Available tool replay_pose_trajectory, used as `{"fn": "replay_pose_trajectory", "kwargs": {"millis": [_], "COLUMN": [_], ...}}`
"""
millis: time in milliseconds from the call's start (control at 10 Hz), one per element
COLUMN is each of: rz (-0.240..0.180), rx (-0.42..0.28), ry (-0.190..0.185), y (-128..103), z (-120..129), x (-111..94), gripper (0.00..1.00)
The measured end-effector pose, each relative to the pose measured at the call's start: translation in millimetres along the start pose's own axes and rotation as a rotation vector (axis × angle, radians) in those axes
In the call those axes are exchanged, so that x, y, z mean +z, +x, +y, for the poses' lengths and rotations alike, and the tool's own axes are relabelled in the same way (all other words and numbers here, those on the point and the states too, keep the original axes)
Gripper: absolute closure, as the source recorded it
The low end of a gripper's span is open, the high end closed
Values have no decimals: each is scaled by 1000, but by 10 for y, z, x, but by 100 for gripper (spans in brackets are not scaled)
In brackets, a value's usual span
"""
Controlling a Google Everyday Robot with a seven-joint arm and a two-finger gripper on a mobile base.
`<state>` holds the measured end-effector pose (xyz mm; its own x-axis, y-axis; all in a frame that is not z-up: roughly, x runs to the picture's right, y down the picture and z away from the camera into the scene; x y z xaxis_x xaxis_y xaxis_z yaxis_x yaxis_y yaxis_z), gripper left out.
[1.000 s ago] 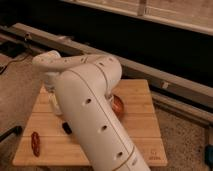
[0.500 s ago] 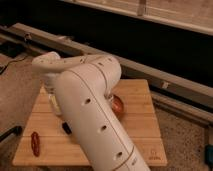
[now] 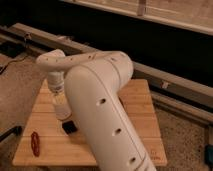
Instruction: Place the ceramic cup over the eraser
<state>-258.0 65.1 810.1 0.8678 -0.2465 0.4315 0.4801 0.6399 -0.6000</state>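
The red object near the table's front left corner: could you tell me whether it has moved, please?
No. The red object lies by the table's front left corner as before. The gripper hangs just behind the eraser.

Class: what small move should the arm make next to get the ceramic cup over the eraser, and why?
Probably a short shift toward the near edge of the wooden table. The end effector hangs above the table with what looks like the ceramic cup just beneath it, while the eraser lies uncovered just nearer the camera than the cup.
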Motion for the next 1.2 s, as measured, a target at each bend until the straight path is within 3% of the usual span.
{"fn": "replay_pose_trajectory", "kwargs": {"millis": [300,400,600,1000,1200], "rz": [-10,-13,-26,-58,-74], "rx": [-7,-6,-4,0,-5], "ry": [18,22,34,79,102], "y": [46,56,58,102,120], "z": [126,144,159,301,539], "x": [-141,-155,-247,-788,-1081], "gripper": [97,100,100,100,100]}}
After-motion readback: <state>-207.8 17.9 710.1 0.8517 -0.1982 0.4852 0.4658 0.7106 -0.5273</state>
